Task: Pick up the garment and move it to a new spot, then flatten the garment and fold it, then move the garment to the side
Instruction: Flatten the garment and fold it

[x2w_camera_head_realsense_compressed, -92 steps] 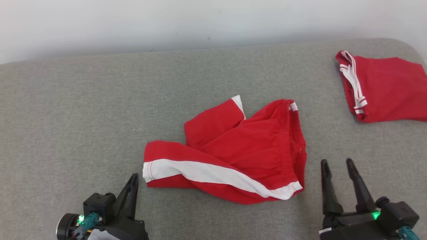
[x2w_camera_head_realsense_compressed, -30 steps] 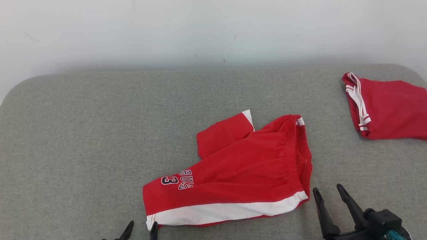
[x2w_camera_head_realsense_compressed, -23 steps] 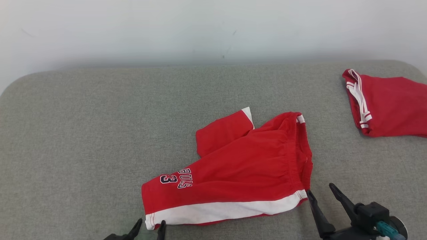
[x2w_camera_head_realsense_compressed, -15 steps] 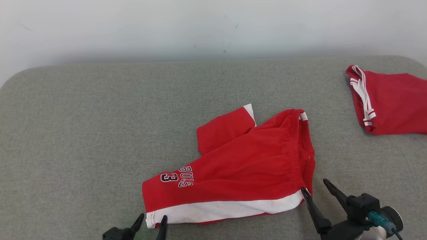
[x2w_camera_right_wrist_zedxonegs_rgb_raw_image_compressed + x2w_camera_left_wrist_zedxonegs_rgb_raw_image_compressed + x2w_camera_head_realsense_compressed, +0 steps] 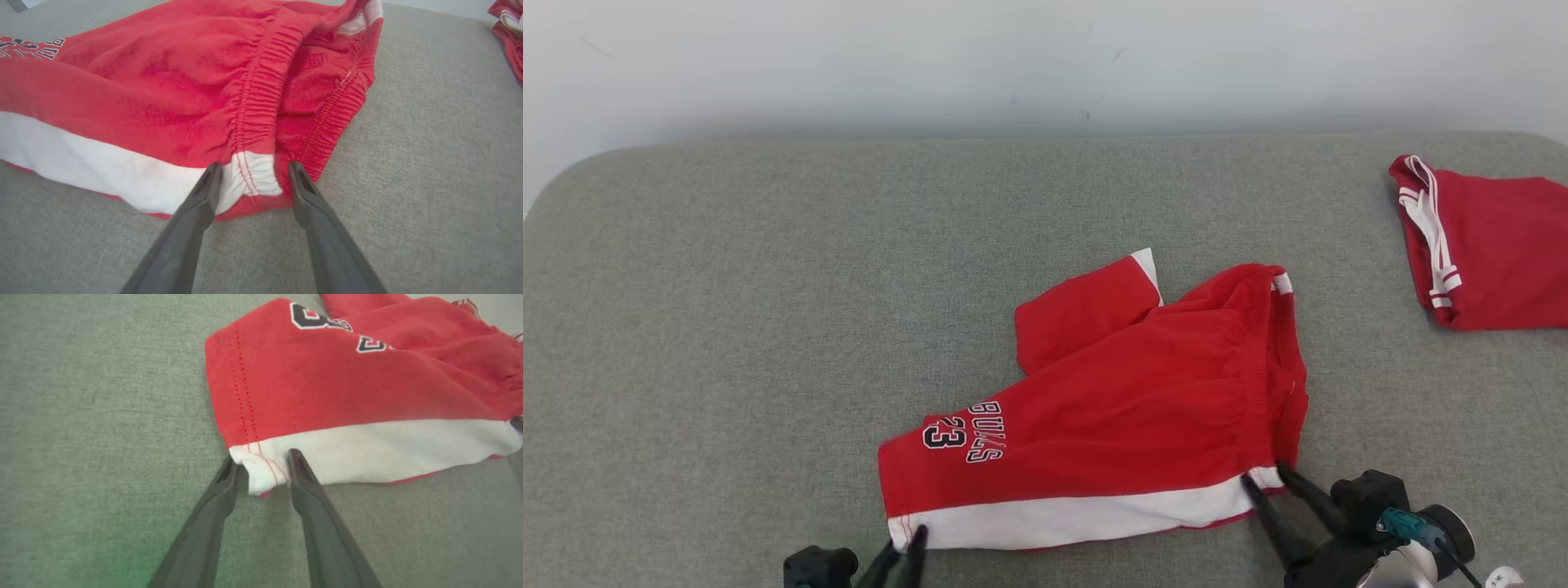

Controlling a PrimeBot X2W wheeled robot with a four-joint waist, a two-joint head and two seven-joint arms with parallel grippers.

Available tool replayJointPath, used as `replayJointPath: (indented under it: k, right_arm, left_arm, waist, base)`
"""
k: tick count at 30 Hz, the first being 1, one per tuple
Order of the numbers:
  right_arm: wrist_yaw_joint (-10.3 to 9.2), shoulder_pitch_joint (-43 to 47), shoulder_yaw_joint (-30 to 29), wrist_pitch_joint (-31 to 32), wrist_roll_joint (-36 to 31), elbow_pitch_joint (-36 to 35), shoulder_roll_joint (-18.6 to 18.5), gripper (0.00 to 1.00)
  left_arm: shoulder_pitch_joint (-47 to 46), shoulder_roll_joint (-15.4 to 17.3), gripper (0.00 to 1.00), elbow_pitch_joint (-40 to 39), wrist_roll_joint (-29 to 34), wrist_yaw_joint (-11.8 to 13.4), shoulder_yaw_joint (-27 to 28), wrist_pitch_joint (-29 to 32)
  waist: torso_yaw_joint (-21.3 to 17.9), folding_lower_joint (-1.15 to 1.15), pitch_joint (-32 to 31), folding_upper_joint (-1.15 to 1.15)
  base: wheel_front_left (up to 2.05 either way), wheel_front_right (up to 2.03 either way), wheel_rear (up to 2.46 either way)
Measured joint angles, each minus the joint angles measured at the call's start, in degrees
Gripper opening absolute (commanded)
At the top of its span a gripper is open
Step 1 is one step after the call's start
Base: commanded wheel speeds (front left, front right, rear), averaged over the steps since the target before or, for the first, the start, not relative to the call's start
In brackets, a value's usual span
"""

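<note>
The garment, red shorts with a white side stripe and a dark "23" print, lies crumpled mid-surface, one leg folded behind. My left gripper is at its near left corner. In the left wrist view this gripper is open, and the white hem corner sits between its fingers. My right gripper is at the near right corner. It stands open in the right wrist view, straddling the white end of the elastic waistband.
A second red garment, folded, with white trim, lies at the back right of the grey fabric surface. A pale wall runs behind. Bare surface stretches to the left and far side of the shorts.
The near leg has been turned over, showing the "23" print. Both grippers have moved in to the shorts' near corners, cloth now between their fingers. The camera has shifted.
</note>
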Motion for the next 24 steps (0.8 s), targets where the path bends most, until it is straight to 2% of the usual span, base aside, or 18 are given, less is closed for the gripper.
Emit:
replayJointPath:
  k: [6,12,19,20,24]
  right_arm:
    - [0.0,-1.4,1.7,-2.6,1.4,0.8,-0.7,0.0]
    - [0.0,0.9,1.2,-5.9,1.9,-4.8,-1.5,0.0]
    - [0.0,0.9,-0.5,-3.9,2.4,-14.1,-1.7,0.0]
    - [0.0,-0.5,-0.7,-2.6,3.2,-16.5,-1.7,0.0]
    - [0.0,-7.2,-0.3,0.1,4.4,-19.1,-2.3,0.0]
  left_arm:
    - [-0.6,0.0,0.0,1.5,-0.5,-0.5,-0.2,-1.3]
    - [1.0,1.0,0.0,-3.3,-0.2,1.4,1.2,-4.1]
    - [0.9,4.2,0.0,-13.6,1.5,4.1,2.5,-3.2]
    - [-1.4,5.7,0.0,-16.1,1.9,4.3,3.0,-1.8]
    - [-9.5,9.3,0.0,-19.5,3.6,3.0,3.6,2.2]
  waist:
    - [-0.1,0.0,-0.1,0.0]
    - [-0.2,0.0,-1.2,0.0]
    - [-1.4,-0.01,-1.9,0.0]
    - [-1.8,-0.02,-1.7,0.0]
    - [-2.5,-0.01,-0.6,0.0]
  base:
    - [0.0,0.0,0.0]
    - [0.0,0.0,0.0]
    - [0.0,0.0,0.0]
    - [0.0,0.0,0.0]
    - [0.0,0.0,0.0]
